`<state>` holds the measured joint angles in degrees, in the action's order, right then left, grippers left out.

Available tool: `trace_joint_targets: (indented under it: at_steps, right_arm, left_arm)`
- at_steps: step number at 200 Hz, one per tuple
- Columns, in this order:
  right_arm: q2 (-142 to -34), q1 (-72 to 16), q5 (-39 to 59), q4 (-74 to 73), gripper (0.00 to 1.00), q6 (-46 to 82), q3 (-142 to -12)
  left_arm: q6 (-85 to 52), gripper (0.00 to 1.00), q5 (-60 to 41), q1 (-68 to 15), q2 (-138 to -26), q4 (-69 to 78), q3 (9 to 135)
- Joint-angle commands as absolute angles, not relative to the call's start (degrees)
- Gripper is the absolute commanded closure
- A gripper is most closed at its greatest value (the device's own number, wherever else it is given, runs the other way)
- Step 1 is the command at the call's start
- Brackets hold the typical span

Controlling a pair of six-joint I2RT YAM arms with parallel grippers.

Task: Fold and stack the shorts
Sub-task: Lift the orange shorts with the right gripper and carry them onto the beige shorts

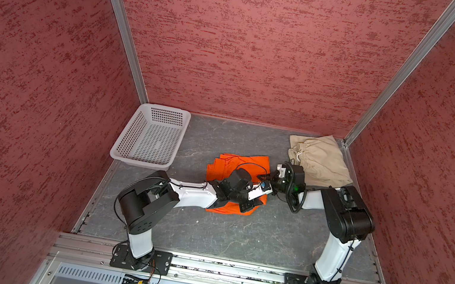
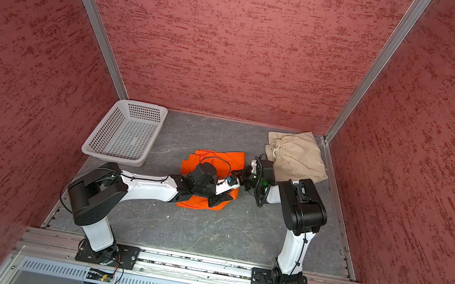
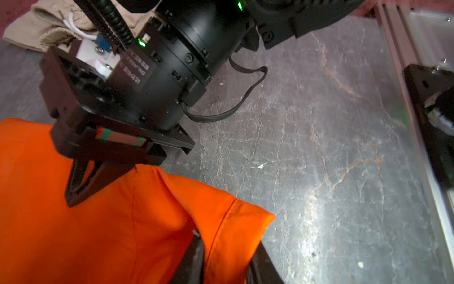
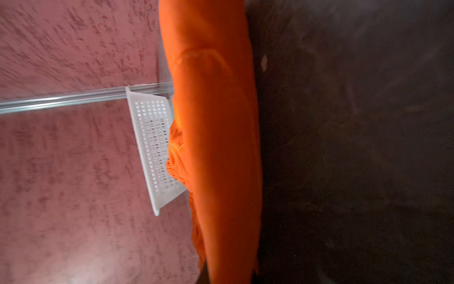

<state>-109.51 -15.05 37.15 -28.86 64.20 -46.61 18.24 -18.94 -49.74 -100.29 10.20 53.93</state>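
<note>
Orange shorts (image 1: 224,164) centre frame on the desk (image 1: 235,238), beige shorts (image 1: 321,161) upper right; right gripper (image 3: 81,189) jaws pinching the orange edge, left gripper (image 3: 226,246) jaws parted loosely round a hem corner, so I'd pull that fold taut and square before release.

Mottled red walls (image 1: 252,43) with aluminium corner posts (image 1: 122,22) enclose a grey marbled floor (image 1: 235,234).
</note>
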Motion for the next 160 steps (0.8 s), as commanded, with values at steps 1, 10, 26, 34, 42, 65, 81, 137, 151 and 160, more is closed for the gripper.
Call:
trace_joint_targets:
  at_steps: [1, 10, 26, 34, 42, 65, 81, 137, 151, 160]
  right_arm:
    - [-107.9, -13.9, 31.3, -3.8, 1.0, 44.1, -54.7]
    - [-107.8, -13.2, 29.0, 3.9, 1.0, 37.1, -58.7]
    - [-108.5, -12.2, 24.2, 15.6, 1.0, 25.5, -65.4]
    - [-108.9, -11.7, 21.4, 20.2, 1.0, 20.5, -68.6]
    - [-109.3, -11.2, 18.5, 24.0, 1.0, 16.1, -71.4]
    - [-109.9, -9.7, 11.1, 29.4, 1.0, 7.0, -77.4]
    - [-110.5, -8.7, 7.5, 31.6, 1.0, 2.3, -80.9]
    - [-111.5, -7.9, 0.4, 35.2, 1.0, -8.9, -91.5]
    - [-111.4, -7.7, -0.1, 36.0, 1.0, -10.2, -93.7]
    - [-111.6, -7.5, -0.2, 37.1, 1.0, -11.0, -95.4]
  left_arm:
    - [16.8, 0.55, -18.0, -49.8, -98.5, 9.2, 54.9]
    - [16.5, 0.47, -17.5, -49.4, -97.6, 8.8, 54.4]
    - [15.7, 0.4, -16.7, -48.5, -96.1, 8.7, 53.2]
    - [15.0, 0.38, -16.5, -48.1, -95.3, 8.8, 52.6]
    - [14.5, 0.37, -16.2, -47.5, -94.8, 8.8, 51.9]
    - [13.3, 0.34, -14.8, -46.6, -93.3, 8.6, 50.5]
    - [12.5, 0.33, -13.4, -46.2, -92.6, 7.6, 50.3]
    - [11.1, 0.3, -11.3, -44.4, -90.8, 6.1, 49.8]
    - [10.9, 0.3, -11.3, -44.1, -90.8, 5.9, 49.8]
    - [10.8, 0.3, -11.2, -44.0, -90.8, 5.9, 49.9]
